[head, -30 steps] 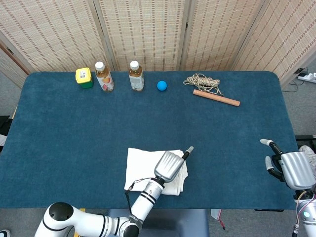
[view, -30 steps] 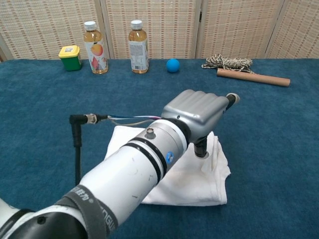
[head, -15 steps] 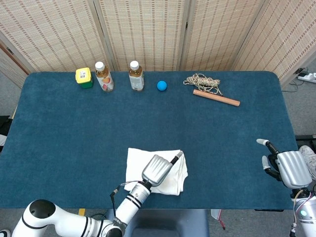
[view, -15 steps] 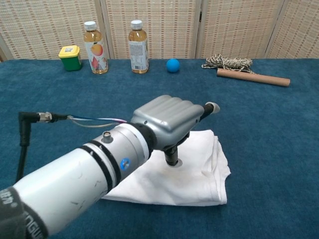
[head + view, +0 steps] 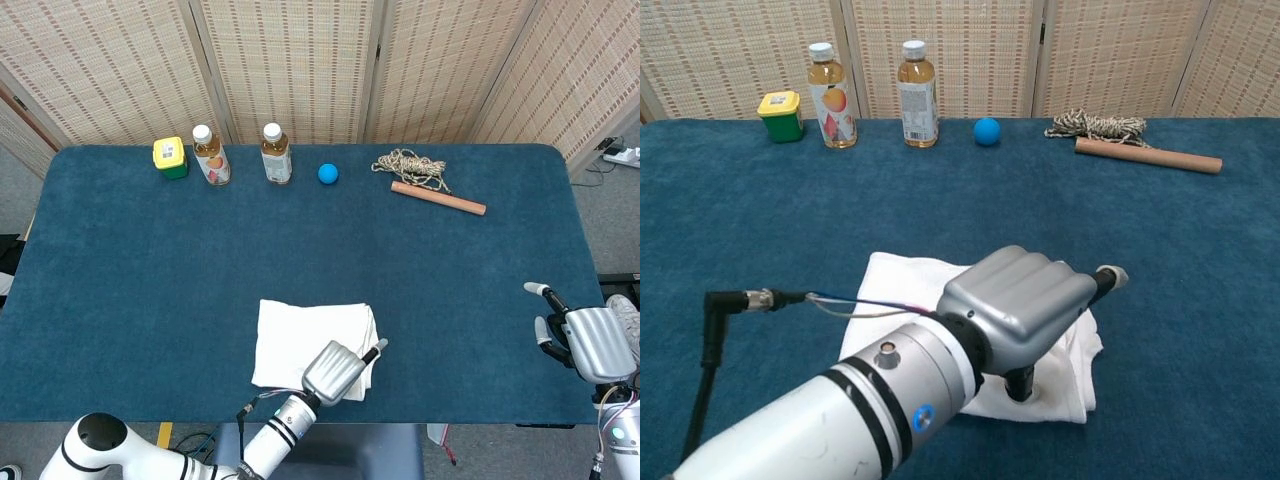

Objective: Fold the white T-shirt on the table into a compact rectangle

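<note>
Chest view shows the left hand [image 5: 1025, 315] low over the near right corner of the white T-shirt [image 5: 915, 300]. Its fingers are curled under; whether they hold cloth, I cannot tell. It probably presses the fold flat. The T-shirt lies as a small rectangle near the front edge of the bench [image 5: 130, 260]. The right hand [image 5: 590, 340] waits well apart at the right edge, fingers apart, holding nothing. Far back stand two bottles [image 5: 240, 153].
</note>
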Robot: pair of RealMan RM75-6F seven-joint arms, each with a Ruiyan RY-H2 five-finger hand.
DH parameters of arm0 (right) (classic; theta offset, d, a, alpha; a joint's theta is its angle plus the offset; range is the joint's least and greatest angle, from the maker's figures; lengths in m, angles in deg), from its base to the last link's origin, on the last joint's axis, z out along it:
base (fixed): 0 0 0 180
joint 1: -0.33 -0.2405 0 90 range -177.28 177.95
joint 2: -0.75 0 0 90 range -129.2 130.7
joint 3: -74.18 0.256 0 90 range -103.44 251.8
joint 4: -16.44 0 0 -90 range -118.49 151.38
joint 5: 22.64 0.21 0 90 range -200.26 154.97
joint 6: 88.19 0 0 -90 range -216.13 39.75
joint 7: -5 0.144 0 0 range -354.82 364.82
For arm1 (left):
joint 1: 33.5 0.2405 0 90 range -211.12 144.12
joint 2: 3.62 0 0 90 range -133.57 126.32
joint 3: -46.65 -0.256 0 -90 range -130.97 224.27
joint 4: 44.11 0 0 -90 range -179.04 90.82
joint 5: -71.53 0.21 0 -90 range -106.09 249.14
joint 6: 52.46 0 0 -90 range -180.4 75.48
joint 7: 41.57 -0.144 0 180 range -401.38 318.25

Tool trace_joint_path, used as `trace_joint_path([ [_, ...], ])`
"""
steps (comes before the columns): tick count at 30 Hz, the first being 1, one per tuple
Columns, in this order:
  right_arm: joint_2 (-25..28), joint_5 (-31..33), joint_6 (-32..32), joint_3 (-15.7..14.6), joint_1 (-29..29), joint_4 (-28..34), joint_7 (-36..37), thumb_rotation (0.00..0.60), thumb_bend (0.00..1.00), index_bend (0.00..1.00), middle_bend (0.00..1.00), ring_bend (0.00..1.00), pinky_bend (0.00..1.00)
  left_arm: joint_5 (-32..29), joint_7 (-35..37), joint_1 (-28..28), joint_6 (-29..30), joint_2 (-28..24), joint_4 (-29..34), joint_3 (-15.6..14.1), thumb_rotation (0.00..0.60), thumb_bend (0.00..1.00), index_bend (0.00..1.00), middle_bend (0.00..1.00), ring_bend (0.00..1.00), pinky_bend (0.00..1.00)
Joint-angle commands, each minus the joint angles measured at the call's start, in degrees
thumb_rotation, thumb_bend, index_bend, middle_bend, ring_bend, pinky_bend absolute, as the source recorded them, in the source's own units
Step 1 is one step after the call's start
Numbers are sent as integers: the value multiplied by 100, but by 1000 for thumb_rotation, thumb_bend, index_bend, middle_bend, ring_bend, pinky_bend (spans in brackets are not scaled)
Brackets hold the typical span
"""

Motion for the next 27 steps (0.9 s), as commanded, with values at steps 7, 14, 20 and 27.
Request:
trace_joint_path([
  [7, 24, 24, -23, 11, 22, 28, -16, 600, 576, 229, 968, 946, 959, 184, 381, 1, -10, 486, -560, 321, 600, 230, 58, 893, 855, 1000],
  [14, -15, 45, -7, 35, 6, 0, 0, 600, 576, 229, 968, 945, 960, 528, 999, 227, 52, 233, -251, 376, 600, 230, 53, 862, 822, 1000],
  [20, 81, 99, 68, 53, -17, -9, -17, 600, 576, 229, 956, 940, 959, 685, 1217, 607, 313, -671, 642, 352, 600, 230, 53, 783, 734, 973],
  [27, 239, 185, 290, -7, -42, -42, 37, 600, 576, 256, 848, 813, 913, 890, 1626, 1240, 790, -2071, 1447, 224, 600, 231, 88, 604, 577, 772],
])
